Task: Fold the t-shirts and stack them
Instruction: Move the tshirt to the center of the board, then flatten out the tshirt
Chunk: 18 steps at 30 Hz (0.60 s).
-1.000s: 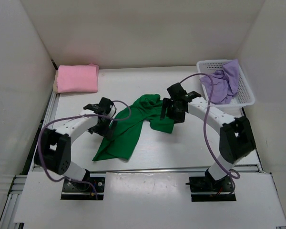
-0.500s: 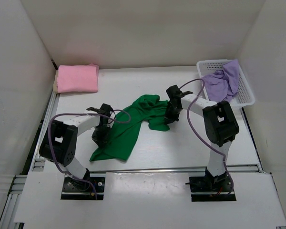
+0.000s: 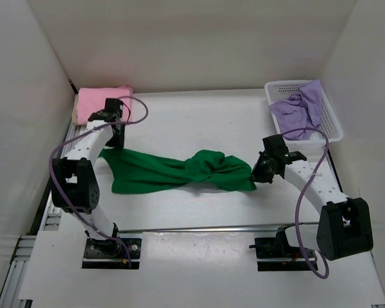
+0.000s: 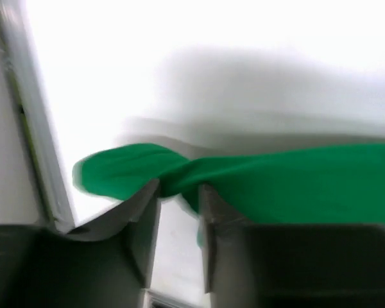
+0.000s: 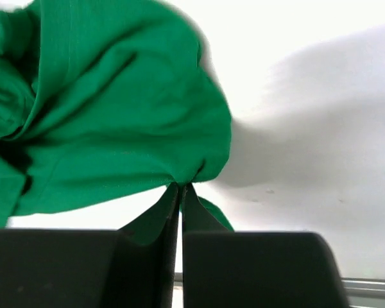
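The bright green t-shirt (image 3: 160, 172) lies stretched in a long twisted band across the table's middle. My left gripper (image 3: 115, 144) is at its left end, near the back left. In the left wrist view the jaws (image 4: 178, 187) stand partly apart, with the shirt's (image 4: 295, 179) twisted end between the tips. My right gripper (image 3: 256, 174) is shut on the shirt's right end, and its closed tips (image 5: 179, 186) pinch a fold of green cloth (image 5: 115, 115). A folded pink t-shirt (image 3: 102, 106) lies at the back left. The light purple t-shirt (image 3: 298, 112) is heaped in the basket.
The white mesh basket (image 3: 337, 133) stands at the back right. White walls close in the left, back and right sides. A metal rail (image 4: 38, 128) runs along the table's left edge beside my left gripper, and another (image 3: 212, 226) along the front.
The arms have drawn apart, the left toward the back left and the right toward the right. The bunched green shirt is pulled out long. Both grippers closed on it; the left's jaws have since parted somewhat.
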{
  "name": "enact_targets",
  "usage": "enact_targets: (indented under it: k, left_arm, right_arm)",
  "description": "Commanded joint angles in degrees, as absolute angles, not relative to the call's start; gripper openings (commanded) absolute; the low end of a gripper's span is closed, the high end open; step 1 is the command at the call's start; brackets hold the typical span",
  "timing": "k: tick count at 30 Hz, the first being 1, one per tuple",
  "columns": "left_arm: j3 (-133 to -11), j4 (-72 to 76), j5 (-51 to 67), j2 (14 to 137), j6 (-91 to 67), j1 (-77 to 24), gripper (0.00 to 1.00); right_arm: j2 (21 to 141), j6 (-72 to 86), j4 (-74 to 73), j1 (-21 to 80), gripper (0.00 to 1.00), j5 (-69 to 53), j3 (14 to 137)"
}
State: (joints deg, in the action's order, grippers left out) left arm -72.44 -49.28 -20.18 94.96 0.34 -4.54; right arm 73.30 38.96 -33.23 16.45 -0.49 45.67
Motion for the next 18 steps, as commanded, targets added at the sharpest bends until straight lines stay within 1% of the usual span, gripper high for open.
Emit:
enact_targets:
  k: [1, 2, 3, 5, 6, 8, 9, 11, 12, 13, 14, 16, 17, 18]
  left_arm:
    - [-81.81, -47.89, -26.01, 97.72, 0.00, -3.87, 0.79]
    - [-83.22, -48.94, -26.02, 97.73, 0.00, -3.87, 0.83]
    - [-83.84, -50.96, -24.80, 97.73, 0.00, -3.87, 0.85]
    - [-80.79, -51.50, -21.29, 94.86, 0.00, -3.35, 0.85]
    - [-76.60, -51.50, -20.57, 93.70, 0.00, -3.34, 0.85]
    - [-72.79, -51.50, -16.20, 91.42, 0.00, -3.34, 0.82]
    - [-70.25, -51.50, -14.26, 91.41, 0.00, -2.73, 0.76]
    - [-68.74, -51.50, -11.00, 92.10, 0.00, -2.72, 0.68]
    - [-68.73, -51.50, -10.99, 93.07, 0.00, -2.72, 0.61]
    - [-68.73, -51.50, -11.68, 94.21, 0.00, -2.20, 0.43]
    - [-68.73, -51.50, -12.47, 96.65, 0.00, -2.20, 0.38]
    - [-69.25, -52.03, -10.74, 98.69, 0.00, -1.67, 0.38]
    - [-69.87, -52.03, -8.72, 99.31, 0.00, -1.67, 0.43]
    - [-69.87, -52.03, -4.35, 100.36, 0.00, -1.67, 0.44]
  right_arm:
    - [72.33, 35.95, -33.32, 15.73, 0.00, -4.12, 43.24]
    - [72.33, 35.95, -33.31, 17.21, 0.00, -4.65, 43.24]
    - [72.33, 35.95, -33.31, 17.75, 0.00, -5.18, 43.24]
    - [72.94, 36.73, -33.31, 19.33, 0.00, -5.71, 43.24]
    - [72.95, 36.74, -32.61, 19.86, 0.00, -5.71, 43.85]
    - [73.65, 37.35, -31.91, 20.91, 0.00, -5.71, 43.86]
    - [74.26, 37.96, -31.90, 21.70, 0.00, -5.19, 44.38]
    - [75.66, 37.97, -31.38, 22.23, 0.00, -4.66, 44.38]
    - [76.20, 37.97, -31.38, 22.24, 0.00, -4.66, 44.91]
    - [76.72, 37.97, -31.38, 22.24, 0.00, -4.66, 44.91]
    - [77.25, 37.97, -31.38, 22.24, 0.00, -4.66, 45.52]
    - [78.57, 37.97, -31.38, 22.76, 0.00, -4.66, 45.53]
    - [78.57, 37.36, -31.38, 22.76, 0.00, -4.66, 46.05]
    - [79.18, 37.35, -31.38, 22.76, 0.00, -4.66, 46.05]
